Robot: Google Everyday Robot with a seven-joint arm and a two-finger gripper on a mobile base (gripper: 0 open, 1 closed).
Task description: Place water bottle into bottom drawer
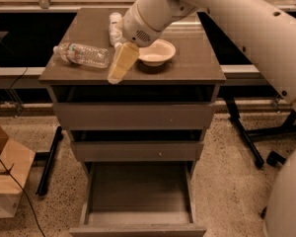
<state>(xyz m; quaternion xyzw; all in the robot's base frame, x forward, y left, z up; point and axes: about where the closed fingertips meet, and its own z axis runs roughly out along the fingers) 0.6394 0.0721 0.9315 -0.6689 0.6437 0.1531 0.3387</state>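
The water bottle point(84, 55), clear and ribbed with a pale label band, lies on its side at the left of the cabinet top point(197, 68). My gripper point(119, 67) hangs over the top's front edge, just right of the bottle and apart from it. The bottom drawer point(138, 199) is pulled out and nothing lies in it. The white arm reaches in from the upper right.
A white bowl point(157, 53) sits mid-top, right of the gripper. A shorter bottle point(114, 26) with a white label lies behind, partly hidden by the arm. A cardboard box point(5, 174) stands on the floor at left. Black chair legs point(246, 137) stand at right.
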